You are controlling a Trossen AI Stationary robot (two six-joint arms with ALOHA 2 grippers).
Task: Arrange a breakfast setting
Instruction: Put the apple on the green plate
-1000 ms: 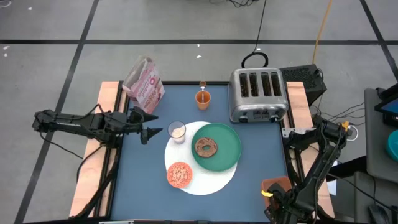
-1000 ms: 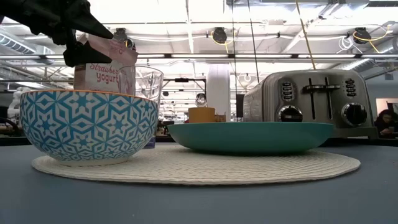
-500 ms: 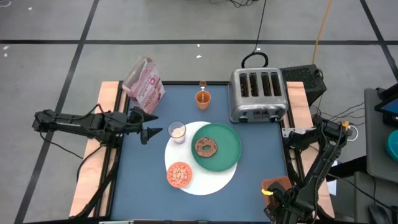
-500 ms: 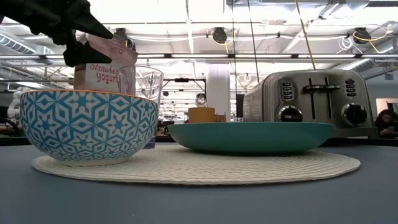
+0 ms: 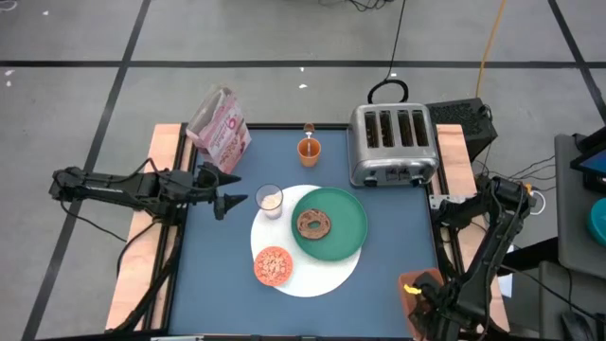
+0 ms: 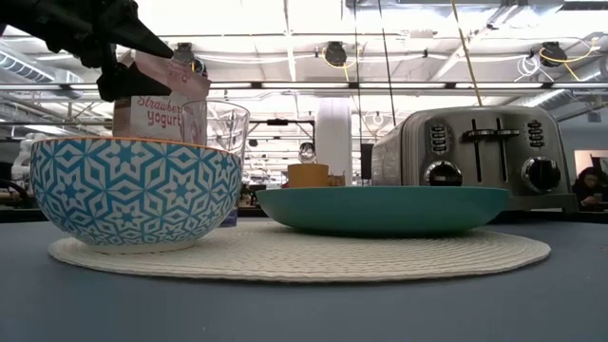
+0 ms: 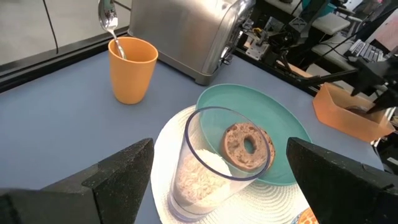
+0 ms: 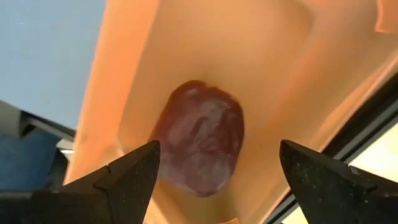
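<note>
Right hand (image 8: 214, 171) shifted slightly, wide open over dark red food (image 8: 202, 137), empty

A: Layout? 
B: Round white woven mat (image 5: 312, 275) flat on the blue counter (image 5: 379, 256). Round green plate (image 5: 346, 232) on its far right part, brown bagel (image 5: 313, 224) lying flat on the plate.
A: Bowl, glass? 
B: Small bowl of orange cereal (image 5: 273, 266), blue-white patterned outside, on the mat's near left. Clear milk glass (image 5: 270, 200) upright at its far left edge.
A: Rest? 
B: Orange cup (image 5: 309, 150) upright off the mat, silver spoon (image 7: 108, 23) standing in it. Dark red food (image 8: 202, 137) lies in an orange container.
</note>
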